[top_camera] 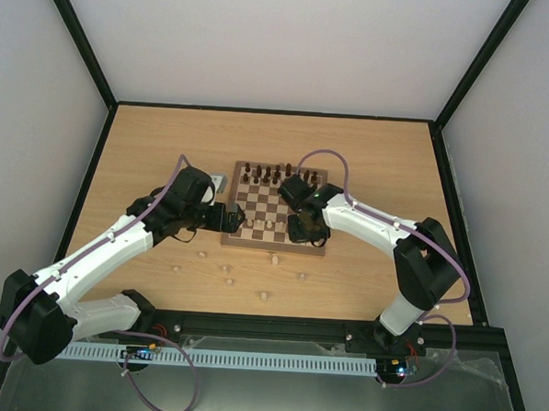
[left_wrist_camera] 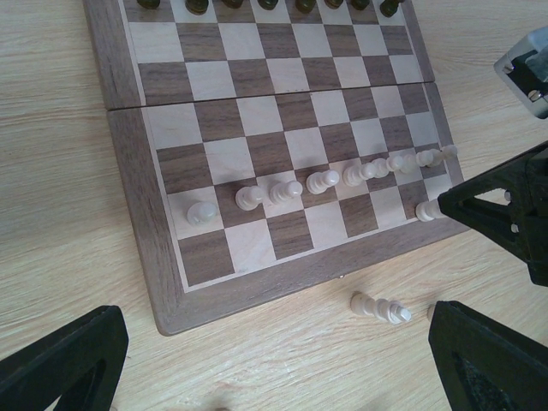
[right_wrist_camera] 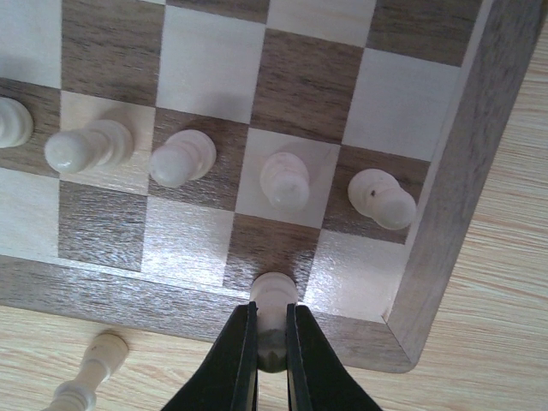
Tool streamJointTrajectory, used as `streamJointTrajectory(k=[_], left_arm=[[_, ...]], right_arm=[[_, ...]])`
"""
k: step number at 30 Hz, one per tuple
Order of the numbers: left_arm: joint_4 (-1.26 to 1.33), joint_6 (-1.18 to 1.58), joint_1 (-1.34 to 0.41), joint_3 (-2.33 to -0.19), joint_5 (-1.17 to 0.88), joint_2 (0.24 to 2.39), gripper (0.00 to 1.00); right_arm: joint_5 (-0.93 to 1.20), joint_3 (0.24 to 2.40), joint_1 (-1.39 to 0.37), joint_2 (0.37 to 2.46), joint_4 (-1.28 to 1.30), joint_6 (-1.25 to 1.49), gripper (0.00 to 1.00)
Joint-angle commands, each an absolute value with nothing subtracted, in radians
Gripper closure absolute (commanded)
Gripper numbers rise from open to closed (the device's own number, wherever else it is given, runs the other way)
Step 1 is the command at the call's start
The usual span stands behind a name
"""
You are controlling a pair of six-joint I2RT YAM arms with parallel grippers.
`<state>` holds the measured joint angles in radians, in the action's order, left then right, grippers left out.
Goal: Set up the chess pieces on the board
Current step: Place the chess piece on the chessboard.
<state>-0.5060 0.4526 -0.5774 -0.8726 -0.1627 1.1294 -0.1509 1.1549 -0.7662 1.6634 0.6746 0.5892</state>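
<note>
- Between the closed jaws of my right gripper sat a pale piece, at the board edge.
- Pawns stood just ahead; a tilted release could have toppled them.
- Left gripper gaped, empty.

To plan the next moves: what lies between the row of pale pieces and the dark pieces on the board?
Nothing: in the left wrist view the squares between the pale pieces and the dark pieces on the board are bare.
</note>
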Motion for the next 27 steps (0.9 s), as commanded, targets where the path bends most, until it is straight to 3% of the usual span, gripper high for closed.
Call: streamJointTrajectory(k=[1,27], left_arm=[[-0.509,0.449,-0.57,-0.861,-0.156,1.137,0.01],[-0.514,0.449,-0.57,-0.857,-0.152,1.126,0.01]], right_arm=[[-0.137,1.183,-0.772,1.686,0.702,0.572,0.98],[-0.174,1.198,-0.766,1.723,0.698,0.558,0.94]])
